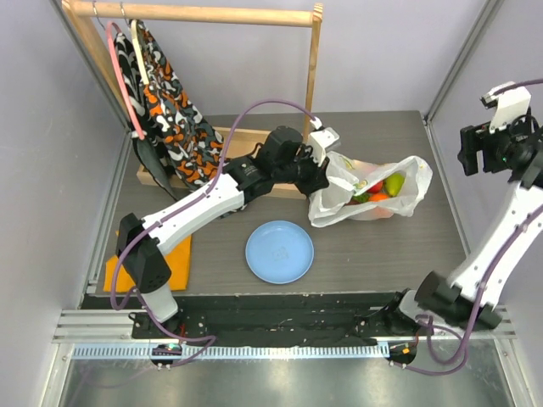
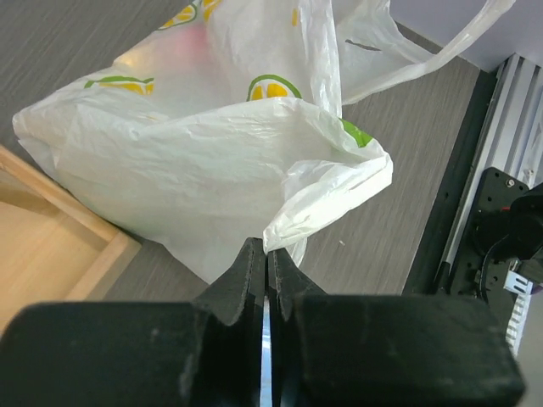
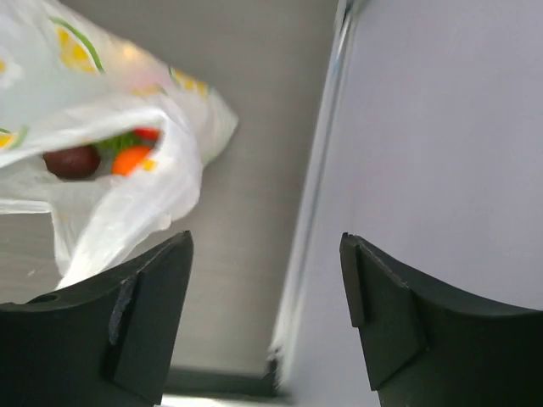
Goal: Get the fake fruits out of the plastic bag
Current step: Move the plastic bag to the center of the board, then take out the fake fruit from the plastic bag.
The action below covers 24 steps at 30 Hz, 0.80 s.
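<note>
The plastic bag [image 1: 373, 191] lies crumpled on the table at the back right, its mouth facing up and toward the front. Inside it I see fake fruits: a yellow-green mango [image 1: 394, 182], a red one [image 1: 373, 186] and an orange [image 1: 379, 197]. My left gripper [image 1: 318, 185] is at the bag's left end. In the left wrist view its jaws [image 2: 267, 252] are pressed together on a fold of the bag [image 2: 212, 144]. My right gripper [image 1: 468, 151] hangs high by the right wall, open and empty [image 3: 267, 254]. Its view looks into the bag [image 3: 110, 110] at a dark plum [image 3: 72, 161] and an orange [image 3: 131, 158].
A light-blue plate [image 1: 279, 251] sits in front of the bag. A folded orange cloth [image 1: 153, 263] lies at the near left under the left arm. A wooden rack [image 1: 195, 13] with a patterned garment [image 1: 170, 110] stands at the back left; its base [image 2: 51, 246] is beside the bag.
</note>
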Tool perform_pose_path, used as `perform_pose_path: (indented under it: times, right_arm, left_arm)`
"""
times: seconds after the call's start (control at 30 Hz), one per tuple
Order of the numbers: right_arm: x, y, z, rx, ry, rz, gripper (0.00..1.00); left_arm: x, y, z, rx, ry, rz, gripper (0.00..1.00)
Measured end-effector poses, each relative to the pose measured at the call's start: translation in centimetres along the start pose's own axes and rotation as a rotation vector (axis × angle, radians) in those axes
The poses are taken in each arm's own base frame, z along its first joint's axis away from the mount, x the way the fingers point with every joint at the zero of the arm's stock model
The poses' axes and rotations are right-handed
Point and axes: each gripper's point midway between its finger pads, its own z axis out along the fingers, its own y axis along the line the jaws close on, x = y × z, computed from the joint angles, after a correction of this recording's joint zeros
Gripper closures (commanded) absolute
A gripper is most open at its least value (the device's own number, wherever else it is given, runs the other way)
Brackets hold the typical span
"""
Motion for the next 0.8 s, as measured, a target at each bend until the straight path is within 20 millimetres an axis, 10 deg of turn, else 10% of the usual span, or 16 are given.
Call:
perform_pose_path:
  times: [0.07, 0.2, 0.3, 0.57, 0.8]
  right_arm:
    - [-3.8, 1.8, -3.8, 0.015, -0.166, -0.158, 0.22]
    - [-5.3, 9.1, -10.1, -0.057, -0.354, -0.274, 0.36]
    - [-6.3, 12.9, -11.1, -0.211, -0.458, -0.263, 0.56]
    - [0.2, 19.9, 1.4, -0.668, -0.174, -0.009, 0.79]
    - [2.7, 22.7, 6.6, -0.685, -0.02, -0.043, 0.81]
  left_arm:
    - [-0.1, 0.0, -0.1, -0.003, -0.003, 0.003, 1.0]
    - [-0.3, 0.6, -0.2, -0.036, -0.009, -0.012, 1.0]
    - [-0.3, 1.4, -0.3, -0.09, -0.013, -0.051, 1.0]
    - [-0.5, 3.1, -0.5, -0.18, -0.028, -0.14, 1.0]
    - [-1.1, 3.2, -0.7, -0.192, -0.046, -0.157, 1.0]
